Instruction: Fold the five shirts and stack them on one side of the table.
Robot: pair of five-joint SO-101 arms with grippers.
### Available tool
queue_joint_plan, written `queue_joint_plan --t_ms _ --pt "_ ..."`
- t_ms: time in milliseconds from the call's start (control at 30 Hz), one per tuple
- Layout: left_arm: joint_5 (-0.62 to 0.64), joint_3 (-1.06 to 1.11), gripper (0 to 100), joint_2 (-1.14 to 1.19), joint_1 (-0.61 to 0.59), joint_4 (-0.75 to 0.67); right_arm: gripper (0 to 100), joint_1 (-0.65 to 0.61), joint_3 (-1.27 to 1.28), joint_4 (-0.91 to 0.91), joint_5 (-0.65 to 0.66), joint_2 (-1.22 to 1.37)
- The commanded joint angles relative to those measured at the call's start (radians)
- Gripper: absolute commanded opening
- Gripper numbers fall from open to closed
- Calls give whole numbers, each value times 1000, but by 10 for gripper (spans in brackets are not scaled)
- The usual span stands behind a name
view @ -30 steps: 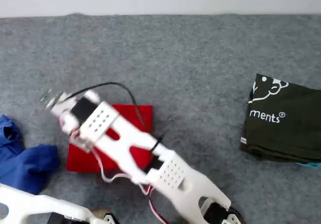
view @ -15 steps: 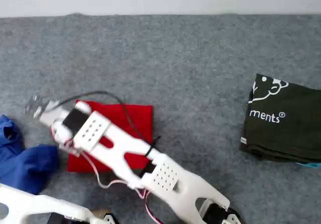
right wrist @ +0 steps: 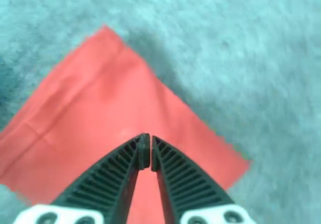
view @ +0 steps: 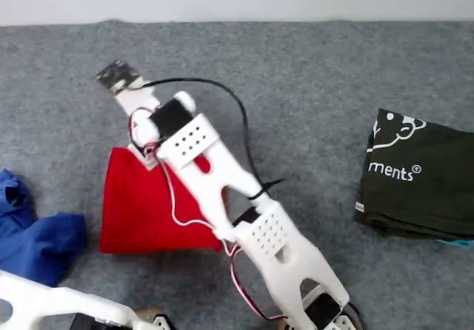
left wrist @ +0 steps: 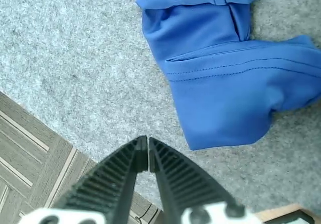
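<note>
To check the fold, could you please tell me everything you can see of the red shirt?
The red shirt is plain smooth cloth, folded into a four-sided packet with a faint crease. It lies on the grey table cover, close to the crumpled blue shirt but apart from it. The right arm crosses above one side of it, and the shut right gripper hangs over it; whether they touch cannot be told.

Crumpled shirt (view: pixel 37 241) sits at the near left edge of the table (view: pixel 296 71), with the flat shirt (view: pixel 141 211) just to its right. The right arm (view: pixel 222 189) crosses over that flat shirt's right side, right gripper (view: pixel 112 75) out beyond its far edge. The shirt stack (view: pixel 418 182) is way off at the right edge.
</note>
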Motion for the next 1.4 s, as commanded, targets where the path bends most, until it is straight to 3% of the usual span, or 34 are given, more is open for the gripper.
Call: queue_joint_plan --t_ms 0,133,233,533,1000,1100,1200,1367 --pt "-2 -36 15 -29 5 8 106 33 247 44 -114 -240" --pt "-2 -36 15 -29 5 9 240 54 512 41 -281 -417" --pt "0 -36 15 -29 5 9 287 53 618 39 -354 -472" --pt "0 10 15 -29 5 3 291 44 661 22 -459 -354" --pt "0 28 15 -31 3 2 286 38 661 -179 -463 -19" --pt "0 28 15 -31 3 2 199 38 661 -177 -459 8" --pt "0 28 15 -31 3 3 13 44 661 -168 -453 22" --pt "0 28 15 -31 3 3 39 44 664 -127 -411 18"
